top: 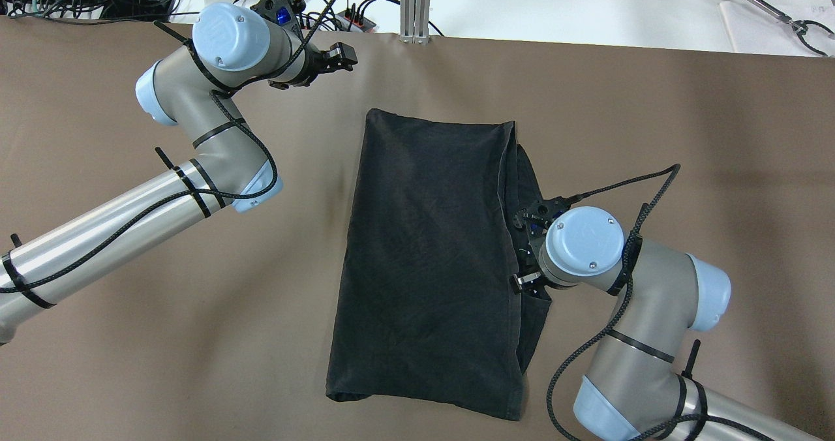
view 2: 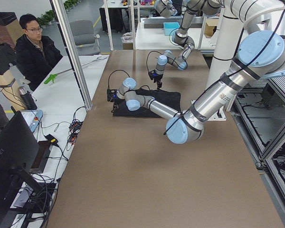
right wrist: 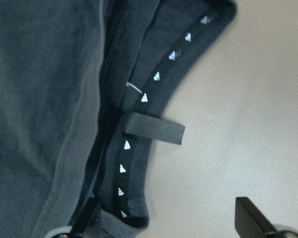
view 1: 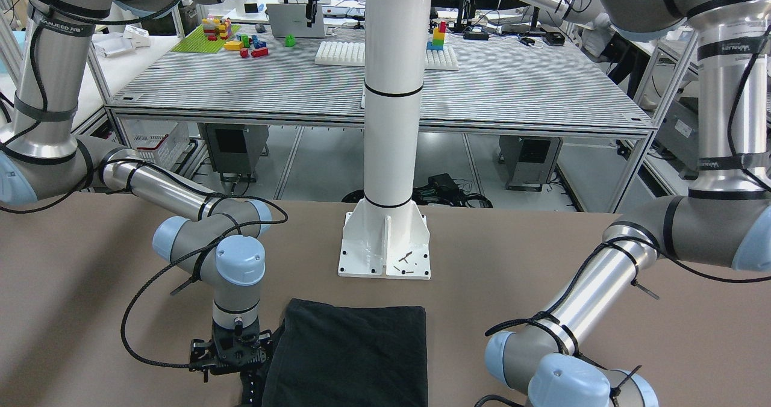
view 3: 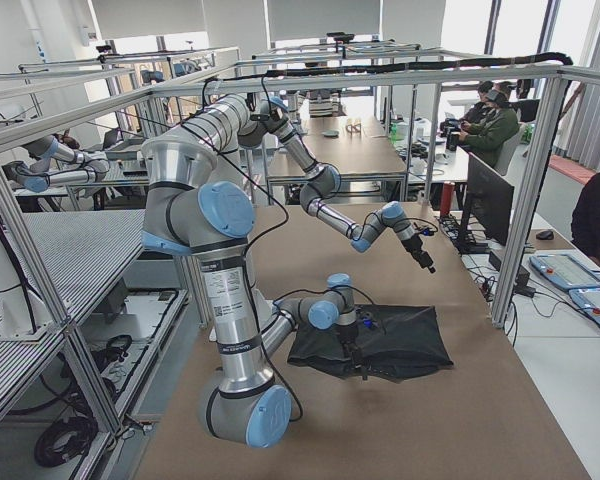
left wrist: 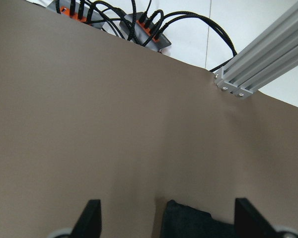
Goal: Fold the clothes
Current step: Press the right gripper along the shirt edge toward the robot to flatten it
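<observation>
The black cloth (top: 430,258) lies flat on the brown table, folded into a long rectangle, with extra layers showing along its right edge. My right gripper (right wrist: 171,220) is open and low over that right edge. One finger (right wrist: 92,218) is over the hem and the other is over bare table. The hem has a black loop tag (right wrist: 154,129). My left gripper (left wrist: 170,223) is open and empty above the table, beyond the cloth's far left corner (left wrist: 188,220). It also shows in the overhead view (top: 342,56).
The white pole's base plate (view 1: 385,244) stands on the table just behind the cloth. An aluminium post (top: 415,4) and cables (left wrist: 139,22) sit at the table's far edge. A person (view 2: 35,47) sits beside the table.
</observation>
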Available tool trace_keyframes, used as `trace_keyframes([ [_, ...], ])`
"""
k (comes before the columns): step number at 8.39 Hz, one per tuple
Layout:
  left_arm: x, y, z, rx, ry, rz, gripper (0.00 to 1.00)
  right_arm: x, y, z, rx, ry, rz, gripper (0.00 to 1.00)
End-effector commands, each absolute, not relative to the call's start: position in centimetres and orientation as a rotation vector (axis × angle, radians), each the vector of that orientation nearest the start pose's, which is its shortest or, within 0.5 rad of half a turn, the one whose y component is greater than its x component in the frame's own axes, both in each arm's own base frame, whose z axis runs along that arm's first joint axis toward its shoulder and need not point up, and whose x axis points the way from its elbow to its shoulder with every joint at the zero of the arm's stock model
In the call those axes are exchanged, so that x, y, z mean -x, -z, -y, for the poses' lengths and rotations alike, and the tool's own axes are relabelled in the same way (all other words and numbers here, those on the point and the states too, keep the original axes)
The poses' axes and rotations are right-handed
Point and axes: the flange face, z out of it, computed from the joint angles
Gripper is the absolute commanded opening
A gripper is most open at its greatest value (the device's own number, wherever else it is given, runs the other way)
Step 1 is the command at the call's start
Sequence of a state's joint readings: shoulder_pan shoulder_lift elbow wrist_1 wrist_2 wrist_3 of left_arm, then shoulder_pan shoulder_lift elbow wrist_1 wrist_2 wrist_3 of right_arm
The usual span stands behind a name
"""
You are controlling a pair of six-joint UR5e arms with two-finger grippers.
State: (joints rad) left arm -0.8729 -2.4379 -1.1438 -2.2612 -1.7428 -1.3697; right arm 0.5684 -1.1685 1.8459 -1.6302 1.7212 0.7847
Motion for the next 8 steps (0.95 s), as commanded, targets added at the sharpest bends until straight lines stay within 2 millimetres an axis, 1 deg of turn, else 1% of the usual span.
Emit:
trace_keyframes([
  [1, -43.3, -22.2, 69.5, -0.448, 0.498, -1.060, 0.94, 50.3, -29.7, 48.1, -0.273, 0.212, 0.564, 0.95],
  [2, -43.3, -22.2, 69.5, -0.449, 0.497, -1.060, 0.94, 50.3, -30.7, 50.4, -0.284, 0.189, 0.562, 0.94],
  [3, -43.2, -22.1, 69.5, -0.451, 0.498, -1.061, 0.94, 49.7, -32.8, 53.0, -0.301, 0.168, 0.561, 0.94],
  [4, -43.2, -22.0, 69.4, -0.452, 0.497, -1.062, 0.94, 48.9, -34.5, 55.2, -0.318, 0.154, 0.558, 0.94],
  [5, -43.1, -22.1, 69.5, -0.452, 0.498, -1.060, 0.94, 47.4, -35.7, 57.1, -0.335, 0.164, 0.542, 0.94],
  [6, -43.2, -22.0, 69.4, -0.452, 0.497, -1.062, 0.94, 45.9, -36.2, 58.4, -0.340, 0.175, 0.530, 0.94],
  [7, -43.1, -22.0, 69.5, -0.454, 0.499, -1.061, 0.94, 45.0, -36.4, 58.6, -0.318, 0.191, 0.559, 0.95],
  [8, -43.2, -22.0, 69.5, -0.453, 0.498, -1.061, 0.94, 45.1, -35.5, 58.2, -0.305, 0.189, 0.592, 0.94],
])
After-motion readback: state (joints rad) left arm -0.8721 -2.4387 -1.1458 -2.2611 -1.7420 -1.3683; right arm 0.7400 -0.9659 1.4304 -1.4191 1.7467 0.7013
